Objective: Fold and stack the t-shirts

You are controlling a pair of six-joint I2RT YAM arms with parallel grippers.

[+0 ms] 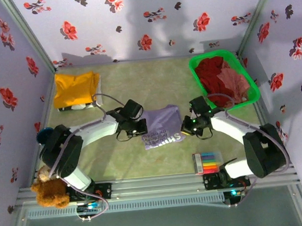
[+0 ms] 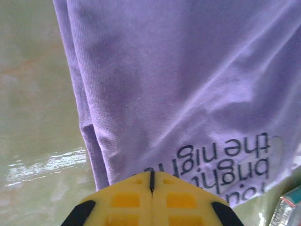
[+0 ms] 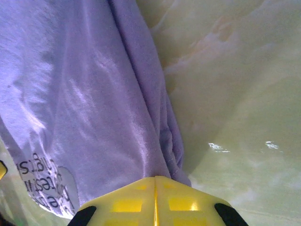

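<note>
Yellow tee [image 1: 75, 88] folded; my left hand [image 2: 151, 181] and right hand [image 3: 155, 181] pinch the lavender tee [image 1: 162, 125]; red tees [image 1: 213, 72] wait in the basket [image 1: 209, 56].

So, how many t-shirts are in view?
4: a lavender t-shirt mid-table, a yellow t-shirt back left, a dark red t-shirt and a salmon t-shirt in the green basket, which may hide more.

The left gripper [image 1: 140, 127] meets the lavender t-shirt [image 1: 162, 121] at its left edge, the right gripper [image 1: 185, 127] opposite. Up-left of it lies a yellow t-shirt [image 1: 74, 87].
</note>
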